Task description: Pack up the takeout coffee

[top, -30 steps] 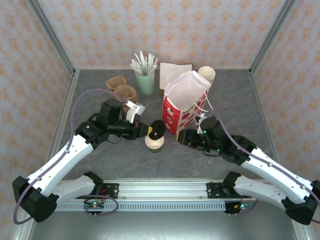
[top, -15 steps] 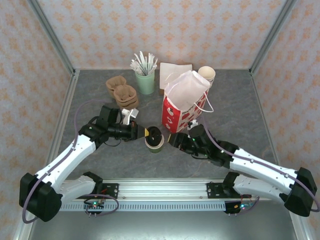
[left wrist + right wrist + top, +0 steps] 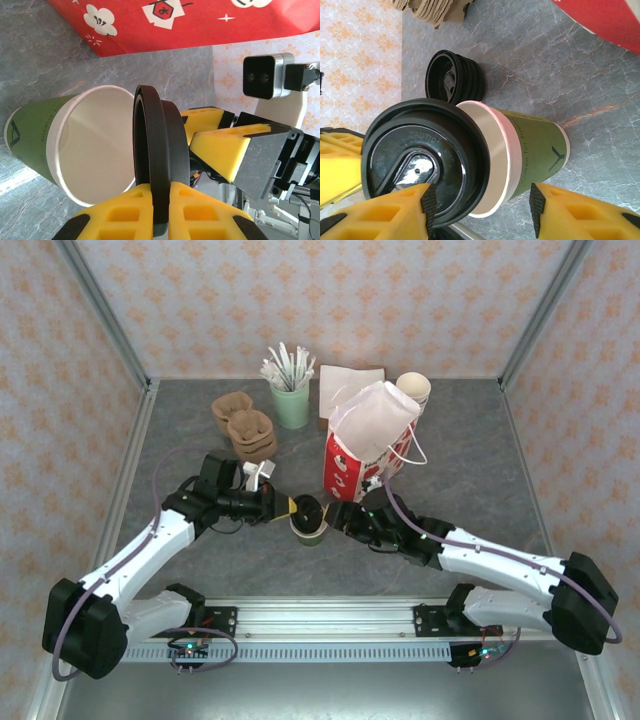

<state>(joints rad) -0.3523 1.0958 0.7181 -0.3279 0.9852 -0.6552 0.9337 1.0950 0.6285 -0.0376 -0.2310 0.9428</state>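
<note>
While left gripper (image 3: 160, 206) clamps lid (image 3: 154, 130), right gripper (image 3: 481, 204) gapes near cup (image 3: 535, 145). Tilted lid could seat askew, toppling it.

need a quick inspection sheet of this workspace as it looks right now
surface: grey stone-look tabletop, no spills seen
job's things: green paper cup upright and open; black lid held askew at its mouth, not seated
clutter: red bag, pale green cup of sticks, cardboard carriers, spare lid stack
grippers: left gripper shut on the lid; right gripper open, fingers beside the lid
cables: purple cable looped beside the left arm, clear of the cup
surroundings: patterned walls, metal corner posts
</note>
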